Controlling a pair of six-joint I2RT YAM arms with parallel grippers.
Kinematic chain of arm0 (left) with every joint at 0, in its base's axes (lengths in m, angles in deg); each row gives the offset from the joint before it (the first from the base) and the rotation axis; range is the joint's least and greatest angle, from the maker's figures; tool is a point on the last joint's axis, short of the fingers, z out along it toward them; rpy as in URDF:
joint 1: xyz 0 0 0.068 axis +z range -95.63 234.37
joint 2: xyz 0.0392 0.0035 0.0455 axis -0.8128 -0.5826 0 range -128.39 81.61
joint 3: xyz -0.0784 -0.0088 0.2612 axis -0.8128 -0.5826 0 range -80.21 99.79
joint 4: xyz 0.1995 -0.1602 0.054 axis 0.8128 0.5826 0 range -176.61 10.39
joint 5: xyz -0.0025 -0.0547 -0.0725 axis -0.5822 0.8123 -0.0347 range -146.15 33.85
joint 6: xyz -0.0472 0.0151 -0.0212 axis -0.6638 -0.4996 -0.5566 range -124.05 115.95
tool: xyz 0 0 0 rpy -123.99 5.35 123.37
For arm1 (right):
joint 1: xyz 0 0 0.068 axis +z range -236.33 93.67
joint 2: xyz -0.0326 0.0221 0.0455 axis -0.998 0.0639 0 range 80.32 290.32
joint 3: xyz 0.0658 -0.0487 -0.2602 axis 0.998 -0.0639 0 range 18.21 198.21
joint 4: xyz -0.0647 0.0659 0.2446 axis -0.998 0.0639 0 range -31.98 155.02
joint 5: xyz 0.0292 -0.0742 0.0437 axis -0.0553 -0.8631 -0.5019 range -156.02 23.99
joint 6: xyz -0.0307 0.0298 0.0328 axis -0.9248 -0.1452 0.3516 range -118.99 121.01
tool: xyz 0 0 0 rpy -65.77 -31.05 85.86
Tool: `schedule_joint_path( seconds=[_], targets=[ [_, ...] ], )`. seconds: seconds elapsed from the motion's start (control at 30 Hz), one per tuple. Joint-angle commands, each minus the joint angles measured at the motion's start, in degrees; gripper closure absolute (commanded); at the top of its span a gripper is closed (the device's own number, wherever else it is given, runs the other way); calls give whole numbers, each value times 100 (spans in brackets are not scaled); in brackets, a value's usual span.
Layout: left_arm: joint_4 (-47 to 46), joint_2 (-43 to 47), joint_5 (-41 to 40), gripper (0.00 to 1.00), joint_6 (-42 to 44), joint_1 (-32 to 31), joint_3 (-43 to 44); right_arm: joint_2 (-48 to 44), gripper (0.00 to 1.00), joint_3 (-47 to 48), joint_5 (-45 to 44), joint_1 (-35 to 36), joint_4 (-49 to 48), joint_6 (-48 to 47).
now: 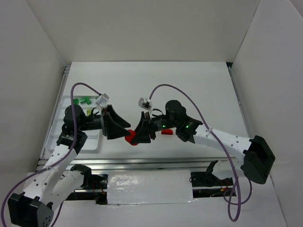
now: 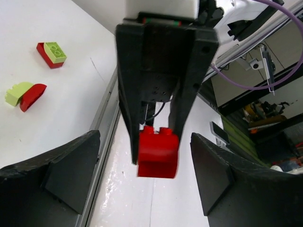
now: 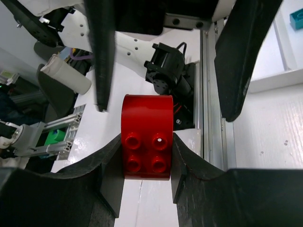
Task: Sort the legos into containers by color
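A red lego (image 3: 146,137) with a rounded end is held above the table's near edge, with my right gripper (image 3: 146,163) shut on its studded end. My left gripper (image 2: 144,139) faces it head-on and is open. Its two fingers (image 2: 61,165) stand on either side of the same red lego (image 2: 158,153), with a gap on each side. From above, both grippers (image 1: 116,125) (image 1: 143,128) meet over this lego (image 1: 132,138). The white tray of containers (image 1: 60,124) lies at the left, with dark green legos (image 1: 85,100) at its far end.
A red lego topped with a lime one (image 2: 52,54) lies on the table, and a lime and red curved pair (image 2: 26,94) lies closer. Another red lego (image 1: 166,132) sits under the right arm. A teal lego (image 3: 297,19) lies at the frame's corner. The metal table rail (image 3: 212,118) runs below.
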Motion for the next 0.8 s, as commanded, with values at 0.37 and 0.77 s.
schedule_joint_path(
  seconds=[0.37, 0.77],
  targets=[
    [252, -361, 51, 61, 539, -619, 428, -92, 98, 394, -680, -110, 59, -128],
    [2026, -554, -1912, 100, 1487, -637, 1227, -381, 0, -36, -1311, -452, -64, 21]
  ],
)
